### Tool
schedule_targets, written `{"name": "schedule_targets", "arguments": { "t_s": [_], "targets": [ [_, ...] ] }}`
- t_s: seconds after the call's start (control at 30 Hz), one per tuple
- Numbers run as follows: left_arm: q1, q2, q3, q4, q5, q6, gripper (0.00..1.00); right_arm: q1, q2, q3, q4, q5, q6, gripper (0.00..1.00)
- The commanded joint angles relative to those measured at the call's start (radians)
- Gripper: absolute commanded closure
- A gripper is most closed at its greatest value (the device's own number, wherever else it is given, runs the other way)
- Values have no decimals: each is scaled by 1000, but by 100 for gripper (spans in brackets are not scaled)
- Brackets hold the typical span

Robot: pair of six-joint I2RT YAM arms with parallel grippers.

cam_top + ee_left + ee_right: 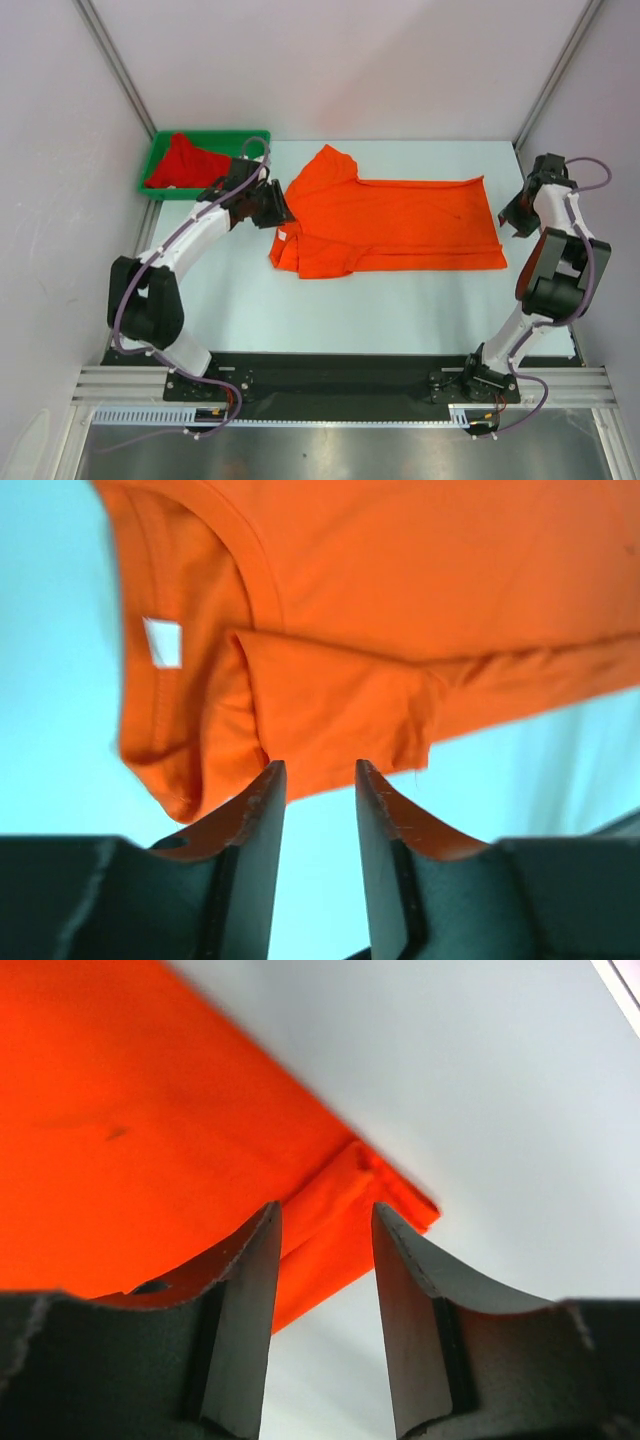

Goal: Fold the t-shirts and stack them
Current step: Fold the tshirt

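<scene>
soft orange tee [390, 225] lay flat on the table [400, 300] with only its near side folded over; crumpled red tee [185, 160] in the plastic tray [210, 134]; left gripper [318, 765] and right gripper [325, 1210] fingers parted, gripping nothing

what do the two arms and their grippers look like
The left arm and right arm have white link shells with bulky black joints, and a greyish-purple cable loops alongside each. The left gripper and right gripper each carry two black, curved fingers that taper to narrow tips with pale, scuffed edges.
</scene>
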Motion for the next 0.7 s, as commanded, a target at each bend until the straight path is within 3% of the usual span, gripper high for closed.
{"name": "schedule_targets", "arguments": {
  "t_s": [0.0, 0.13, 0.27, 0.37, 0.53, 0.67],
  "targets": [
    [-8, -10, -122, 61, 138, 11, 62, 76, -129, -23, 19, -131, 0, 53],
    [-9, 19, -192, 140, 171, 1, 64, 216, -187, -156, 108, -309, 11, 51],
    [5, 91, -199, 160, 142, 30, 64, 453, -175, -272, 180, -407, 26, 50],
    [23, 164, -199, 132, 71, 47, 67, 569, -112, -254, 208, -444, 52, 52],
    [38, 175, -221, 121, 53, 67, 68, 724, -48, -192, 225, -481, 87, 67],
    [40, 160, -238, 126, 40, 72, 68, 761, -9, -201, 294, -594, 109, 48]
  ]
}}
